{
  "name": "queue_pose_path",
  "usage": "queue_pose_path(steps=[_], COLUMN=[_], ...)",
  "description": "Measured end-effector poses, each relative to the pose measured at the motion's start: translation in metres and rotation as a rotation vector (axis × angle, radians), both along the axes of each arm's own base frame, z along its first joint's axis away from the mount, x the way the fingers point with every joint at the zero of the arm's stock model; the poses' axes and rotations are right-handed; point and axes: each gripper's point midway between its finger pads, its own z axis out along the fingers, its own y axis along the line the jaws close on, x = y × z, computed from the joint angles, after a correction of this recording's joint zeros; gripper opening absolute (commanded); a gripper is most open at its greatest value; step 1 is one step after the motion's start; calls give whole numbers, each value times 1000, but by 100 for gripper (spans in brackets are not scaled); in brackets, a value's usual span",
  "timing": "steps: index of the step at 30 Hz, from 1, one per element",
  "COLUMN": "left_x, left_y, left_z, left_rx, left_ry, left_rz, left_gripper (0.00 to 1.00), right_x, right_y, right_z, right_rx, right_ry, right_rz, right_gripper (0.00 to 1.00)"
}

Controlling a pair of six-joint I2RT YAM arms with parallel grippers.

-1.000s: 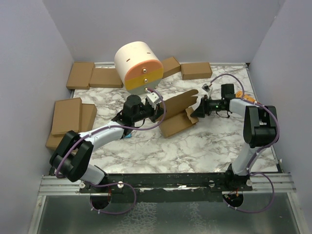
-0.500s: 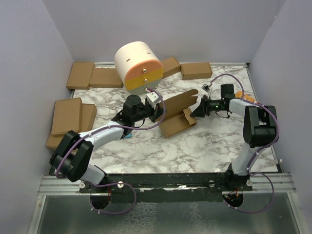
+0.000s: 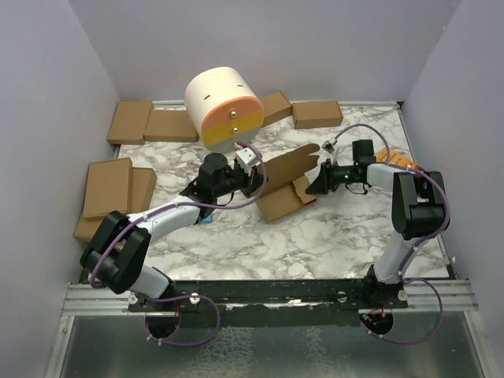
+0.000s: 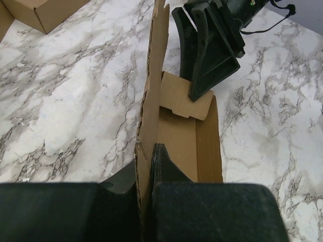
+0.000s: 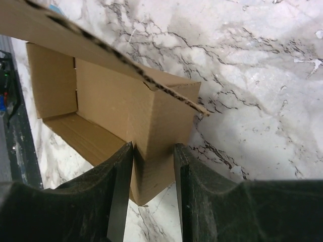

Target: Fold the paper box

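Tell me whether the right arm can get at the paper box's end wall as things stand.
Likely yes: the right gripper straddles the end wall of the paper box, with nothing in the way.

On the table (image 3: 339, 236), paper box (image 3: 282, 198) between left claw (image 3: 257, 181) and right claw (image 3: 314, 186); spare boxes (image 3: 110, 187) left and behind.
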Motion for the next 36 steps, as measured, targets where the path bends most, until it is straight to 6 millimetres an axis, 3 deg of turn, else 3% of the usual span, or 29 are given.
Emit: queue_pose_path(steps=[14, 23, 26, 29, 36], left_x=[0, -2, -3, -3, -4], left_y=[-1, 0, 0, 0, 0], left_z=[6, 12, 11, 12, 10], left_rx=[-41, -74, -79, -87, -108], left_ry=[32, 56, 63, 68, 86], left_rz=[16, 26, 28, 30, 40], left_gripper=[0, 0, 0, 0, 0], right_x=[8, 20, 23, 27, 34], right_y=[7, 11, 11, 9, 4], right_z=[-2, -2, -4, -5, -6], right_rx=[-172, -260, -280, -302, -365], right_ry=[-137, -216, -227, -243, -287], right_rz=[-36, -63, -72, -88, -120], right_gripper=[28, 29, 20, 2, 3])
